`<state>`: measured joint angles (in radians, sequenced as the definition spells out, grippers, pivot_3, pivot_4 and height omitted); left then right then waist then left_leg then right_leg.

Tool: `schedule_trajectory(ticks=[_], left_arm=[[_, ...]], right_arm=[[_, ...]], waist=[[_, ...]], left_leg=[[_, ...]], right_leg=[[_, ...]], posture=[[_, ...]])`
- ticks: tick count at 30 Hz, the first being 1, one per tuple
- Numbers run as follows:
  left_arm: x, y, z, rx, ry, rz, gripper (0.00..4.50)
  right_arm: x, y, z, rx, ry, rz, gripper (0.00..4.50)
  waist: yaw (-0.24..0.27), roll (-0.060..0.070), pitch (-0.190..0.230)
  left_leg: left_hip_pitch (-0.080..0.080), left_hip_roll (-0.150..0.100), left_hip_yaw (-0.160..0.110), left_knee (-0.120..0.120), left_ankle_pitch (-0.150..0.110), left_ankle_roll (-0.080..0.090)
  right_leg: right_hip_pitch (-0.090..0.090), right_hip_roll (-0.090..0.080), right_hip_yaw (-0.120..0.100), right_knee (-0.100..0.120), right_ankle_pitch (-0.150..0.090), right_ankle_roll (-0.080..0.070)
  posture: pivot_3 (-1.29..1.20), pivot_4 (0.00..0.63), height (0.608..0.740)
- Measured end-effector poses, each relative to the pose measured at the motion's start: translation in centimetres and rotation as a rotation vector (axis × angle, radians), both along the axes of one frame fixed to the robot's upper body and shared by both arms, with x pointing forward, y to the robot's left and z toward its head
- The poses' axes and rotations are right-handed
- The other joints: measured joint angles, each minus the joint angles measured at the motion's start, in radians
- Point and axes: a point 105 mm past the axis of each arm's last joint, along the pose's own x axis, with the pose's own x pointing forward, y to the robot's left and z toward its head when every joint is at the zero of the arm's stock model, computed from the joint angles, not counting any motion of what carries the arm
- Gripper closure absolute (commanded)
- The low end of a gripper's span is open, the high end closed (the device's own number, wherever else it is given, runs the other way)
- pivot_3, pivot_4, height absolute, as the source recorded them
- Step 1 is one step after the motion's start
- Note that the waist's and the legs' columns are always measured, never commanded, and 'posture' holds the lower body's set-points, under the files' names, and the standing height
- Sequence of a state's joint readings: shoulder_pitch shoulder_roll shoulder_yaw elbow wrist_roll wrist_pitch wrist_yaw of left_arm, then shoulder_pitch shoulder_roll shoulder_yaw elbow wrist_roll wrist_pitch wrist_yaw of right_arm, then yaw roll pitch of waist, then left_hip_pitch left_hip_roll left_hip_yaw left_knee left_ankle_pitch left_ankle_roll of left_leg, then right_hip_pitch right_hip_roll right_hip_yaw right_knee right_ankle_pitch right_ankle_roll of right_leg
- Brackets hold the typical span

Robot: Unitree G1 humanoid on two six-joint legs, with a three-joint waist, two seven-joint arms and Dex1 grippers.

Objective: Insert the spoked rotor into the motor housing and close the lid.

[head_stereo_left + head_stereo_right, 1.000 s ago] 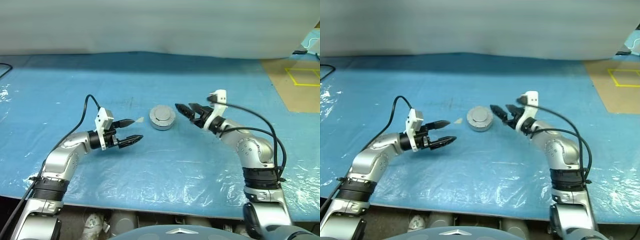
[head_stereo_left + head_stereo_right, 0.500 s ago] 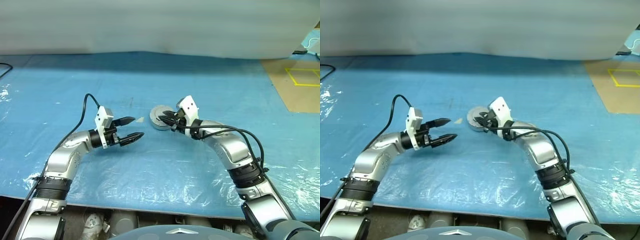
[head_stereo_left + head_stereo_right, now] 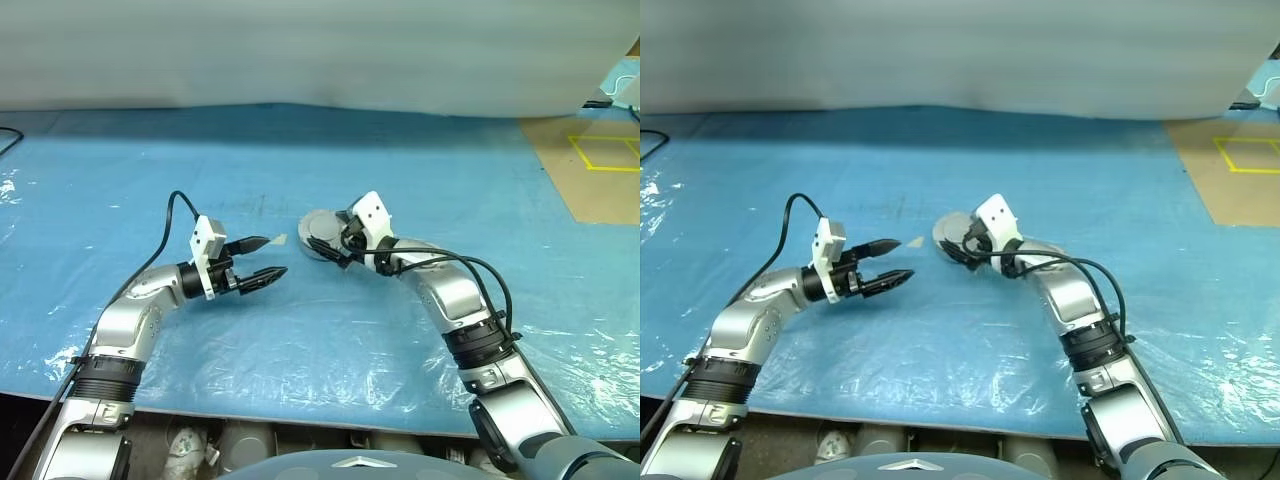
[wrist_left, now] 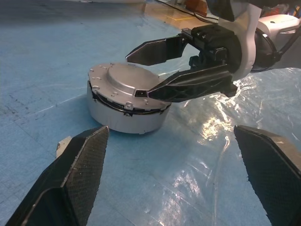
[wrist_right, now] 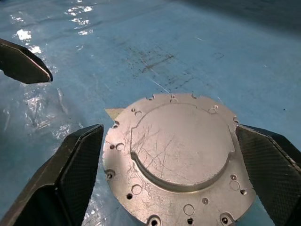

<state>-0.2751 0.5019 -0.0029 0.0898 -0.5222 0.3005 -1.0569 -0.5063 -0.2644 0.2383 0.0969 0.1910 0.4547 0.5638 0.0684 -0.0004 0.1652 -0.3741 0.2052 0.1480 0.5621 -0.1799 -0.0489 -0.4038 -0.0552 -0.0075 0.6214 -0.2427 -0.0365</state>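
Note:
The motor housing (image 4: pixel 127 120) stands on the blue sheet at the table's middle. The lid (image 5: pixel 178 150) lies on it, smooth bolted face up, sitting slightly askew with a dark gap under one edge. My right gripper (image 3: pixel 326 240) reaches in from the right and is open, one finger on each side of the lid, close to its rim. My left gripper (image 3: pixel 273 256) hovers open a little to the left of the housing, pointing at it, with nothing between its fingers. The spoked rotor is hidden.
A small pale scrap (image 3: pixel 281 239) lies on the sheet between the left gripper and the housing. The crinkled blue plastic sheet (image 3: pixel 330 340) covers the table. A brown board with yellow tape (image 3: pixel 600 160) lies at the back right. A white wall runs along the back.
My right gripper swung left from beside the housing to straddle the lid; its fingers narrowed midway, then spread wide again. The left arm and the housing stayed put.

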Motion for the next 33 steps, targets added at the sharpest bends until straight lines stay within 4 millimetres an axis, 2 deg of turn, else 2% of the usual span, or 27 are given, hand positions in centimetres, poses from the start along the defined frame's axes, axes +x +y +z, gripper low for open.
schedule_trajectory(ticks=[10, 14, 15, 24, 29, 33], left_arm=[[0.1, 0.0, -0.3, 0.001, 0.011, 0.003, 0.0], [0.1, -0.1, -0.4, 0.003, 0.01, 0.003, 0.0], [0.1, -0.1, -0.4, 0.002, 0.011, 0.002, 0.0], [0.1, -0.2, -0.4, -0.002, 0.012, 0.001, 0.0], [0.1, -0.3, -0.4, -0.003, 0.014, 0.0, 0.0], [0.1, -0.3, -0.4, -0.003, 0.015, 0.0, 0.0]], right_arm=[[0.7, 0.5, -0.6, -0.066, -0.046, -0.001, 0.03], [0.6, 0.6, -0.6, -0.113, -0.092, 0.021, 1.26], [0.5, 0.7, -0.7, -0.119, -0.095, 0.031, 1.4], [0.4, 0.0, -0.7, -0.071, -0.018, 0.038, 1.4], [1.3, -0.4, -0.2, 0.043, 0.066, -0.04, 1.4], [2.0, -0.9, -0.1, 0.049, 0.075, -0.085, 1.4]], waist=[[0.0, 0.0, 0.0], [0.0, 0.0, 0.0], [0.0, 0.0, 0.0], [0.0, 0.0, 0.0], [0.0, 0.0, 0.0], [0.001, 0.0, 0.0]], left_leg=[[0.0, 0.0, 0.0, 0.0, 0.0, 0.0], [0.0, 0.0, 0.0, 0.0, 0.0, 0.0], [0.0, 0.0, 0.0, 0.0, 0.0, 0.0], [0.001, 0.0, 0.001, 0.0, 0.0, 0.0], [0.001, 0.0, 0.001, 0.0, 0.0, 0.0], [0.001, 0.0, 0.001, 0.0, 0.0, 0.0]], right_leg=[[0.0, 0.0, 0.0, 0.0, 0.0, 0.0], [0.0, 0.0, 0.0, 0.0, 0.0, 0.0], [0.0, 0.0, 0.0, 0.0, 0.0, 0.0], [0.0, 0.0, 0.001, 0.001, 0.0, 0.0], [0.0, 0.0, 0.001, 0.001, 0.0, -0.001], [0.0, 0.0, 0.001, 0.001, 0.0, -0.001]], posture=[[0.0, 0.15, 0.74], [0.0, 0.15, 0.74], [0.0, 0.15, 0.74], [0.0, 0.15, 0.74], [0.0, 0.15, 0.74], [0.0, 0.15, 0.74]])
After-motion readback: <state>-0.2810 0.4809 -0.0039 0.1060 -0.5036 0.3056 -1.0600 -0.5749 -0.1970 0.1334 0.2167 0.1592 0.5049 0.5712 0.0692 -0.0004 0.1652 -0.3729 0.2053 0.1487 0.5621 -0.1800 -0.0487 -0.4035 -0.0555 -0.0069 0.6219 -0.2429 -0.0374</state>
